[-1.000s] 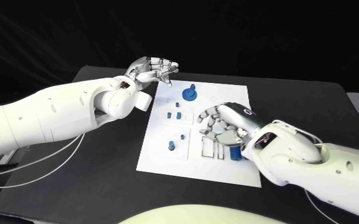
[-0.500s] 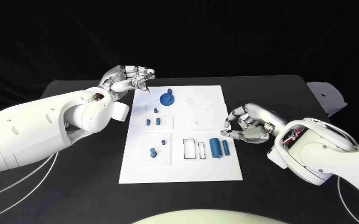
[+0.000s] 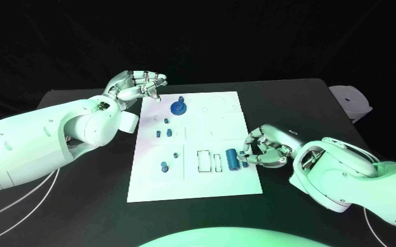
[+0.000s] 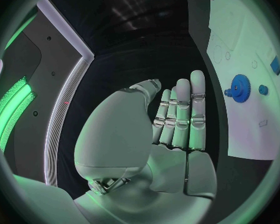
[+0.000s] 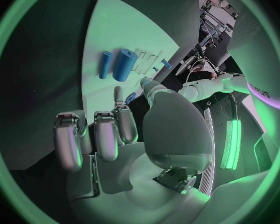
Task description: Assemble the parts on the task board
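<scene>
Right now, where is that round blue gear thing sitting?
In the head view the blue gear lies near the far end of the white task board, towards its left side, close to the left robot hand.

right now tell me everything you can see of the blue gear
The blue gear is a round, toothed disc that looks like plastic, with a raised hub in its middle and a small blue knob jutting from its far edge. It lies flat on the far part of the white board, near the board's left edge. Nothing touches it; the left hand hangs just beyond it, off the board.
</scene>
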Controlling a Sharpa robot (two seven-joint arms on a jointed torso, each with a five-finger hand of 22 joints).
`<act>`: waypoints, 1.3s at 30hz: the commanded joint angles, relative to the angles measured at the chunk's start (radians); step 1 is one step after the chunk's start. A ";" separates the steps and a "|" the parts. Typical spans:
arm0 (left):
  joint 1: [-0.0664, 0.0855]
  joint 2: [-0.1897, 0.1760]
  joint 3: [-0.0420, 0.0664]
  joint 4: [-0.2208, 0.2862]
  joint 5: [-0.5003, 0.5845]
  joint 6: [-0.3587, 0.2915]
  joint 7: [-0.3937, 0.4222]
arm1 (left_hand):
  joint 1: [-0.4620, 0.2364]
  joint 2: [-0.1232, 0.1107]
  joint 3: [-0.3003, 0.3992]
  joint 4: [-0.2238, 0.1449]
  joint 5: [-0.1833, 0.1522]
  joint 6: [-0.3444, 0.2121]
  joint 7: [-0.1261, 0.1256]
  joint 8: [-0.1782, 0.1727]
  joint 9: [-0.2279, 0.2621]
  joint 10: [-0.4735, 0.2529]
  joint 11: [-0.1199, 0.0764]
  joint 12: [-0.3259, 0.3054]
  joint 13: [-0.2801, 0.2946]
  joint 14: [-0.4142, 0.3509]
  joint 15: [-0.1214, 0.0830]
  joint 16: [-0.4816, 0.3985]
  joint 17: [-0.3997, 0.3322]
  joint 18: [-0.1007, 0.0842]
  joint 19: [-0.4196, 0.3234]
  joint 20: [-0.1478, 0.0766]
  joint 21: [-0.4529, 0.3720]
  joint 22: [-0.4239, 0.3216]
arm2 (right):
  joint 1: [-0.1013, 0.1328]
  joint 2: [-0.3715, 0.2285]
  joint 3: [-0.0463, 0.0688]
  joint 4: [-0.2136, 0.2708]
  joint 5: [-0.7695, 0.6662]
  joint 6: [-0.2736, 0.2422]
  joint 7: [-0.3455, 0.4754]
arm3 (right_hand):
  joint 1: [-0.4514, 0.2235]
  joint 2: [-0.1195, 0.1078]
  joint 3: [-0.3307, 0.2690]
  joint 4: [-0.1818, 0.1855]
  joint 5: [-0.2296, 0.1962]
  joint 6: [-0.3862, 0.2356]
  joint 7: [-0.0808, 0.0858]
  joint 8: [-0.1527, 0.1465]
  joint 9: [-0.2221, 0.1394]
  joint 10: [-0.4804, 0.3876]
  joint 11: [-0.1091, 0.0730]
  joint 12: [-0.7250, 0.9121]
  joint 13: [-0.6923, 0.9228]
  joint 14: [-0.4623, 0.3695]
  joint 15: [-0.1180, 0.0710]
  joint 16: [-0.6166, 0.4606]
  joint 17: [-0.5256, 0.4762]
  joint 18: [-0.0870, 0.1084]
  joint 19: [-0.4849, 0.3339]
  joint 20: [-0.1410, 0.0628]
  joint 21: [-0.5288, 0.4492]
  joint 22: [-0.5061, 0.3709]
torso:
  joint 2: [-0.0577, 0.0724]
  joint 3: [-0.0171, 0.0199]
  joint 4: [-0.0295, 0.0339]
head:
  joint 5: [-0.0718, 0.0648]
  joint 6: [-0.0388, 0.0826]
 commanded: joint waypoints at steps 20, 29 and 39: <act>0.000 -0.005 0.000 0.010 0.008 0.019 0.006 | -0.015 0.001 0.008 0.001 -0.002 -0.008 -0.001 0.007 0.001 -0.006 0.000 0.007 -0.001 -0.007 0.002 -0.006 -0.002 0.006 -0.009 0.000 0.000 0.001 | -0.039 0.114 -0.001 -0.073 -0.144 0.037 -0.094 | -0.014 0.012 -0.021 0.010 0.006 -0.013 0.001 0.004 0.003 -0.002 0.001 -0.006 0.062 0.072 -0.005 0.004 0.084 -0.006 0.091 -0.007 -0.005 0.252 | 0.002 0.0007 -0.0021 | 0.013 -0.015; 0.000 -0.005 0.000 0.011 0.026 0.032 0.001 | -0.025 0.002 0.007 0.006 -0.003 -0.009 -0.001 0.010 0.001 -0.007 0.000 0.010 0.000 -0.006 0.003 -0.006 -0.002 0.006 -0.010 0.001 -0.001 0.001 | -0.053 0.146 -0.001 -0.095 -0.166 0.074 -0.129 | -0.024 0.017 -0.040 0.011 0.003 -0.014 0.001 0.005 0.004 -0.005 0.002 -0.010 0.060 0.072 -0.005 0.004 0.086 -0.007 0.092 -0.006 -0.002 0.253 | 0.001 0.0000 -0.0016 | 0.015 -0.018; 0.000 -0.005 0.000 0.011 0.030 0.040 -0.004 | -0.028 0.002 0.006 0.008 -0.003 -0.010 -0.001 0.010 0.001 -0.008 0.000 0.011 0.000 -0.006 0.003 -0.005 -0.002 0.006 -0.010 0.002 -0.001 0.001 | -0.068 0.177 -0.001 -0.107 -0.180 0.088 -0.145 | -0.019 0.017 -0.048 0.008 0.002 -0.012 0.000 0.006 0.005 -0.005 0.001 -0.010 0.061 0.072 -0.005 0.004 0.087 -0.006 0.092 -0.006 -0.002 0.252 | 0.001 -0.0003 -0.0010 | 0.016 -0.016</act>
